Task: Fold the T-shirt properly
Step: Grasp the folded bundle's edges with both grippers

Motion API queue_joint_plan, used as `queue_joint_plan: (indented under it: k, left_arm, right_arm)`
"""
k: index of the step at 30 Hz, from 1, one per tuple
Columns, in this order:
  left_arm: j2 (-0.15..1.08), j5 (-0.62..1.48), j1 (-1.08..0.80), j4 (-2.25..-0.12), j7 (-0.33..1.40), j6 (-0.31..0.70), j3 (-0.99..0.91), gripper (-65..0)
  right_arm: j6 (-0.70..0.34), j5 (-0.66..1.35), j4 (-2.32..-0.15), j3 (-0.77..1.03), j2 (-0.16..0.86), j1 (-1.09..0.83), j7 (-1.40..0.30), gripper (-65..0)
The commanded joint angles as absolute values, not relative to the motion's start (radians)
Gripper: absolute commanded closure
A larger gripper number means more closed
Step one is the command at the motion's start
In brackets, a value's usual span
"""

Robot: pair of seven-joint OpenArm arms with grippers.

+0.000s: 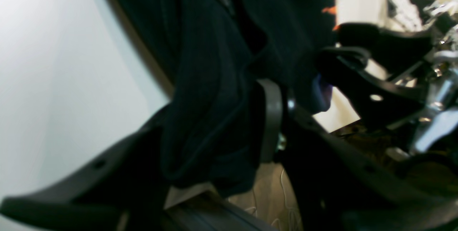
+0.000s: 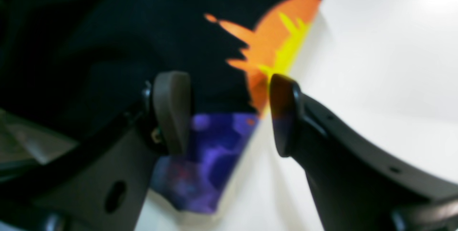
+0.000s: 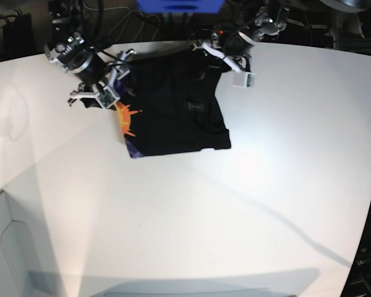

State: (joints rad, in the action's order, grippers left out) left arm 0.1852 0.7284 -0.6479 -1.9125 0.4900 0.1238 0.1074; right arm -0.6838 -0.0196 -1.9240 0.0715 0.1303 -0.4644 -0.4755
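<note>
The black T-shirt lies at the far middle of the white table, partly folded, with an orange and purple print strip along its left edge. My right gripper is at that left edge. In the right wrist view it is open, and the printed edge lies between and beyond its pads. My left gripper is at the shirt's far right corner. In the left wrist view its jaws stand apart, with bunched black cloth filling the gap and hiding one fingertip. A small dark grey patch, perhaps a label, shows on the shirt near my left gripper.
The white table reaches to the front and the right. Its far edge runs just behind the shirt, with cables and dark gear beyond. The other arm shows at the right of the left wrist view. A white box stands front left.
</note>
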Motion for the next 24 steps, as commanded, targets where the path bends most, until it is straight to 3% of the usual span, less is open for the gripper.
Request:
queue_joint_plan:
  k: [1, 8, 16, 24]
  left_arm:
    - [0.185, 0.745, -0.657, -1.939, 0.475, 0.137, 0.11, -21.4]
    - [0.185, 0.739, -0.671, -1.934, 0.476, 0.131, 0.11, -22.5]
    - [0.228, 0.739, -0.668, -1.933, 0.476, 0.13, 0.143, -39.1]
    - [0.231, 0.737, -0.662, -1.931, 0.476, 0.136, 0.17, -39.7]
  right_arm:
    - [-0.698, -0.005, -1.94, 0.081, 0.133, -0.467, -0.456, -35.5]
    - [-0.698, -0.005, -1.939, 0.087, 0.133, -0.464, -0.456, -35.5]
    - [-0.698, -0.005, -1.939, 0.087, 0.133, -0.46, -0.456, -35.5]
    - [-0.698, -0.005, -1.937, 0.091, 0.13, -0.469, -0.458, -35.5]
